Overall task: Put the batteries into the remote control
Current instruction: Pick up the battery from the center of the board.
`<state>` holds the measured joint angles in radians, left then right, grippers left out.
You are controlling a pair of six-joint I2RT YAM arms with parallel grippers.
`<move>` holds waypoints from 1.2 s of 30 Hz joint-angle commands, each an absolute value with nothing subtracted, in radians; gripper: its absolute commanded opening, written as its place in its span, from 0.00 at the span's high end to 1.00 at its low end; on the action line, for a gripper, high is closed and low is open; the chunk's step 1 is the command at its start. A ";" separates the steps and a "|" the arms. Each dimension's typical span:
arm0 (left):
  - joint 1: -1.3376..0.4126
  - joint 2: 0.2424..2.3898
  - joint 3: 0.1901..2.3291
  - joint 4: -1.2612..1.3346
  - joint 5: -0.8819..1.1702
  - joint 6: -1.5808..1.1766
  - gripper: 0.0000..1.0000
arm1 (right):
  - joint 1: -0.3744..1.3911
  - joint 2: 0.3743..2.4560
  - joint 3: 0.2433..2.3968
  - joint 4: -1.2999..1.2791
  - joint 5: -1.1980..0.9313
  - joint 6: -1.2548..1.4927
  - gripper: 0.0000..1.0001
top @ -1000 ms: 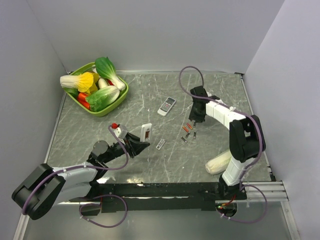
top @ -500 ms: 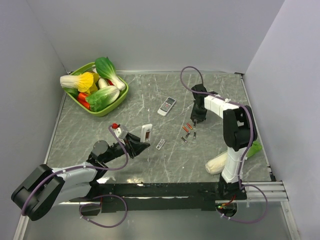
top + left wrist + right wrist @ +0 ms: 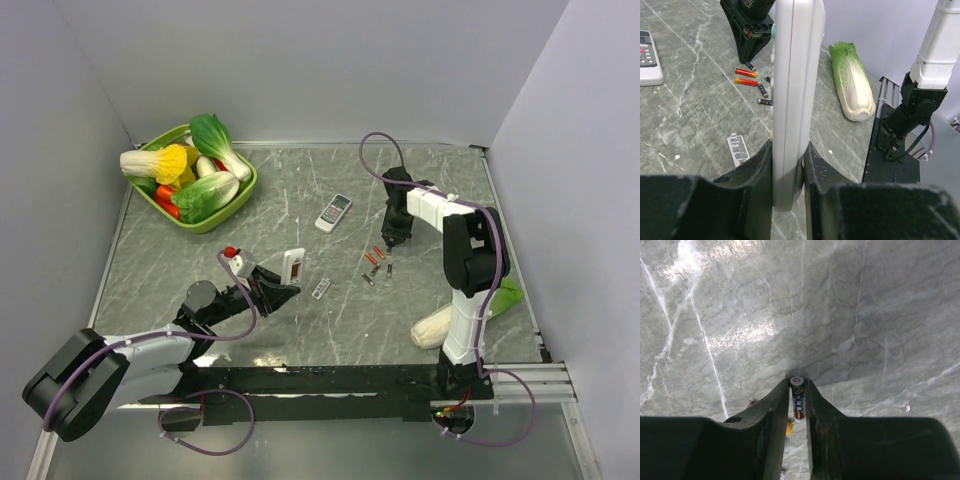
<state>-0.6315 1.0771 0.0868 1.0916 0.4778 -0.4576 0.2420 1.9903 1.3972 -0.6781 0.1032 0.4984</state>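
Note:
My left gripper (image 3: 278, 292) is shut on a white remote control (image 3: 293, 266) and holds it upright on its edge above the table. In the left wrist view the remote (image 3: 792, 95) is pinched between the two black fingers (image 3: 757, 175). My right gripper (image 3: 798, 386) is shut on a dark battery (image 3: 798, 404) lying flat on the marble. In the top view that gripper (image 3: 392, 240) hangs just behind the loose batteries (image 3: 375, 262). Orange-red (image 3: 746, 77) and dark (image 3: 763, 93) batteries lie on the table.
A small white battery cover (image 3: 321, 289) lies right of the held remote. A second remote (image 3: 334, 212) lies face up further back. A green basket (image 3: 236, 204) of vegetables stands at the back left. A napa cabbage (image 3: 438, 326) lies by the right arm's base.
The right arm swung its elbow in and the right gripper's fingers closed onto the dark battery. The left arm and the remote have not moved.

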 commanded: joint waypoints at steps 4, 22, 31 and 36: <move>-0.629 1.068 0.123 1.140 0.503 -0.465 0.99 | 0.233 1.990 1.410 -0.683 0.104 0.473 0.91; -0.629 1.114 0.092 1.290 0.413 -0.604 0.99 | 0.483 1.404 1.066 -0.234 0.233 0.313 1.00; -0.630 1.123 0.106 1.282 0.328 -0.716 0.99 | 0.730 1.016 0.772 0.237 0.233 0.158 1.00; -0.649 1.095 0.110 1.236 0.272 -0.762 0.99 | 0.810 0.914 0.687 0.406 0.186 0.149 1.00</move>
